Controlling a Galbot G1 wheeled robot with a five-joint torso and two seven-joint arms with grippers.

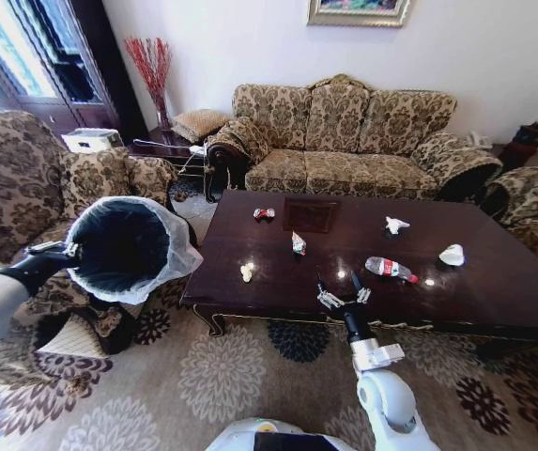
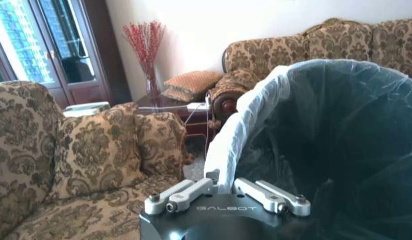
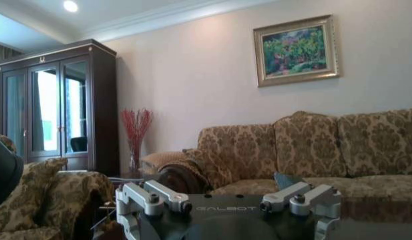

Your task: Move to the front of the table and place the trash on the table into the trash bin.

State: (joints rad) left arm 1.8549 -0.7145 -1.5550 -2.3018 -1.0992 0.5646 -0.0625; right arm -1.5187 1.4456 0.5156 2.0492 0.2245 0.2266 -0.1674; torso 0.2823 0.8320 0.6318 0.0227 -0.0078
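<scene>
— Where was the right gripper?
— Spread wide, holding nothing, over the table's near edge. The bottle lay just beyond, rightward, long axis crosswise: clear, red-labelled.
— And the left gripper?
— Clamped on the trash bin's white-lined rim, held tilted beside the table.

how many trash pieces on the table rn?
6 on the table: red wrapper far left, small wrapper centre, yellow bit near left, tissue far right, bottle near right, white wad rightmost.
</scene>
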